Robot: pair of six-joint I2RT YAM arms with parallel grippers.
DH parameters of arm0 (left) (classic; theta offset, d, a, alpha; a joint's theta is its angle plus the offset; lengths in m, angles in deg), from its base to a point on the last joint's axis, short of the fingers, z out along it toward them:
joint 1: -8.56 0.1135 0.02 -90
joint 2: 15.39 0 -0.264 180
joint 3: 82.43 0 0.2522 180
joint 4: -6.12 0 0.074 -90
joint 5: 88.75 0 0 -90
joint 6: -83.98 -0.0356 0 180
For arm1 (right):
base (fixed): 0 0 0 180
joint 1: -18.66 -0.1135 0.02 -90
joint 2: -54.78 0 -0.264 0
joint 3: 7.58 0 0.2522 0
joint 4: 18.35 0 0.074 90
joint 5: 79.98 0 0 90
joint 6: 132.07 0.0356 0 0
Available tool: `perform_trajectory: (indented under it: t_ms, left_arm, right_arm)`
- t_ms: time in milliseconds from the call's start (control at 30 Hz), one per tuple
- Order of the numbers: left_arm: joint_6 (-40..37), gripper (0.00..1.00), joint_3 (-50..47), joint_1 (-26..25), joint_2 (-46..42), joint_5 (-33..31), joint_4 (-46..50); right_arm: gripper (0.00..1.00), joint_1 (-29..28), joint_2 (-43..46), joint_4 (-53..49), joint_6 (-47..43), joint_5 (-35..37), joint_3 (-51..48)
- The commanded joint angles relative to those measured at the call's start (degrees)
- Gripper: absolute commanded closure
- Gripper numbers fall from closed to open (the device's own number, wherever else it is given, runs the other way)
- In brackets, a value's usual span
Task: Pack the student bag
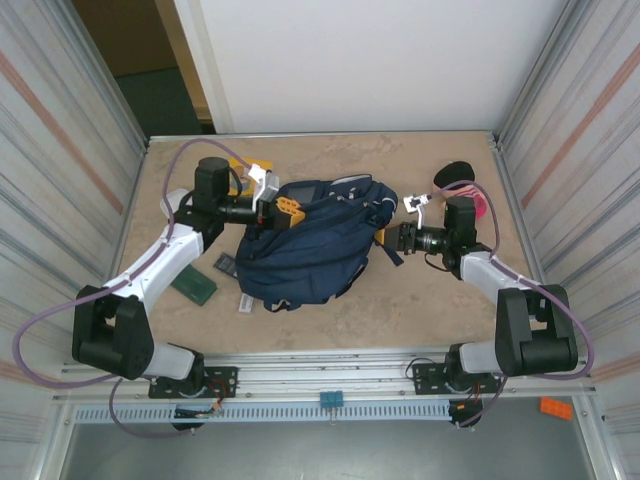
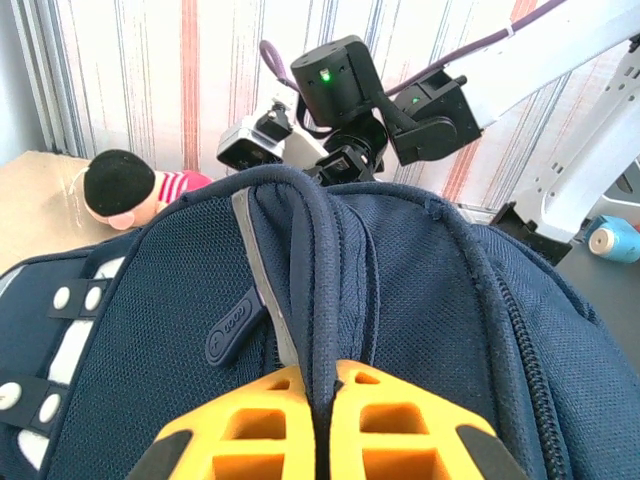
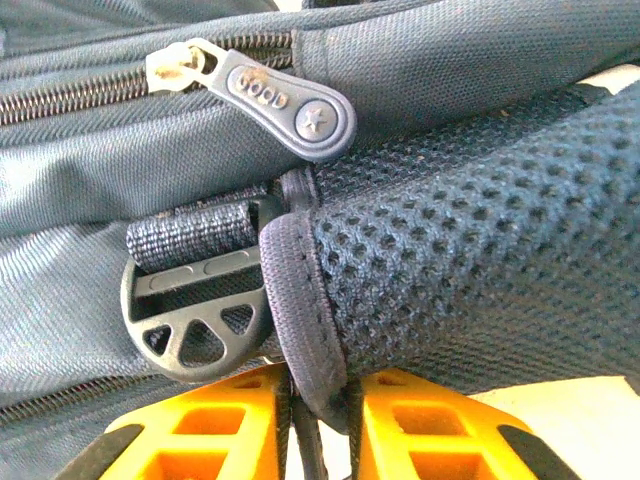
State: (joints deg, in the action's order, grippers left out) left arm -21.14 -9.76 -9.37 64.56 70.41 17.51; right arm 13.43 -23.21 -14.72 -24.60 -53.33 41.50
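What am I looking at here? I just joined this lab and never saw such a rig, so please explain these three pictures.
These are two robot arms bolted at the near edge of a table, each ending in a two-finger gripper. One picture looks down from above and behind; the other two come from cameras on the wrists. On it lies a navy student bag, with a doll at far right and a flat green item by the left arm. The left gripper pinches a fold of the bag; the right gripper pinches its mesh strap beside a buckle.
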Motion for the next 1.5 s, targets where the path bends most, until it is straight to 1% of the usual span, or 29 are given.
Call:
perform_trajectory:
  t_ms: [0,67,200,300,400,467,533,567,600,633,733,867,967,1000,1067,1167,1200,1333,1467]
  left_arm:
    - [1.1,1.0,0.5,0.2,-4.0,0.5,-6.8]
    - [1.5,1.0,-0.4,0.2,-4.3,-2.7,-7.7]
    - [3.8,1.0,-2.4,0.2,-5.0,-7.7,-11.1]
    - [5.0,1.0,-4.0,0.1,-5.4,-10.7,-13.6]
    - [5.7,1.0,-4.8,0.2,-5.6,-11.0,-15.4]
    - [6.0,1.0,-4.6,0.2,-5.5,-10.4,-15.6]
    - [6.2,1.0,-4.7,0.2,-5.6,-10.1,-16.0]
    - [6.5,1.0,-4.8,0.2,-5.6,-10.0,-16.5]
    - [6.8,1.0,-4.9,0.1,-5.7,-10.0,-17.0]
    - [7.0,1.0,-5.1,0.2,-5.8,-9.9,-17.4]
    - [7.6,1.0,-5.5,0.2,-5.9,-10.0,-18.3]
    - [8.3,1.0,-6.0,0.2,-5.9,-11.0,-19.5]
    - [9.1,1.0,-6.4,0.2,-6.0,-11.6,-20.7]
    - [9.4,1.0,-6.4,0.2,-6.1,-11.9,-21.0]
    - [9.4,1.0,-6.5,0.2,-6.2,-12.8,-21.2]
    - [9.5,1.0,-6.6,0.2,-6.6,-15.3,-20.8]
    - [9.5,1.0,-6.7,0.2,-6.7,-16.6,-20.4]
    - [9.6,1.0,-7.6,-0.6,-7.6,-24.5,-19.0]
    - [8.7,1.0,-9.5,-2.8,-8.5,-35.5,-18.8]
  right_arm:
    - [0.88,-0.7,-0.2,-1.3,-0.8,-4.3,1.9]
    - [0.92,-0.7,0.2,-1.7,-0.8,-4.2,1.4]
    - [0.97,-1.6,1.8,-2.3,-0.6,-3.9,0.5]
    - [0.99,-3.0,2.8,-2.5,-0.2,-4.3,0.5]
    - [0.98,-4.9,3.4,-2.6,-0.1,-3.8,0.5]
    - [0.94,-5.7,3.5,-2.4,-0.1,-3.0,0.5]
    - [0.86,-6.2,3.3,-2.2,0.0,-1.8,0.6]
    - [0.79,-6.5,3.2,-1.9,0.2,-1.3,0.5]
    - [0.75,-6.6,3.0,-1.5,0.3,-1.0,0.5]
    - [0.72,-6.8,2.9,-1.3,0.4,-0.8,0.5]
    - [0.69,-7.2,2.3,-0.5,0.9,-0.5,0.4]
    - [0.68,-7.8,2.0,-0.3,1.1,0.3,0.0]
    - [0.64,-8.4,2.1,-0.4,1.3,1.2,-0.6]
    - [0.65,-8.5,2.2,-0.6,1.3,1.7,-0.9]
    - [0.77,-8.6,2.5,-1.1,1.1,2.6,-1.7]
    - [0.91,-8.6,3.3,-2.1,1.0,4.0,-2.2]
    - [0.94,-8.7,3.8,-2.5,1.2,5.0,-2.3]
    - [0.99,-9.7,7.4,-3.7,2.1,6.7,-2.5]
    - [1.0,-12.2,10.2,-7.3,1.8,7.5,-0.6]
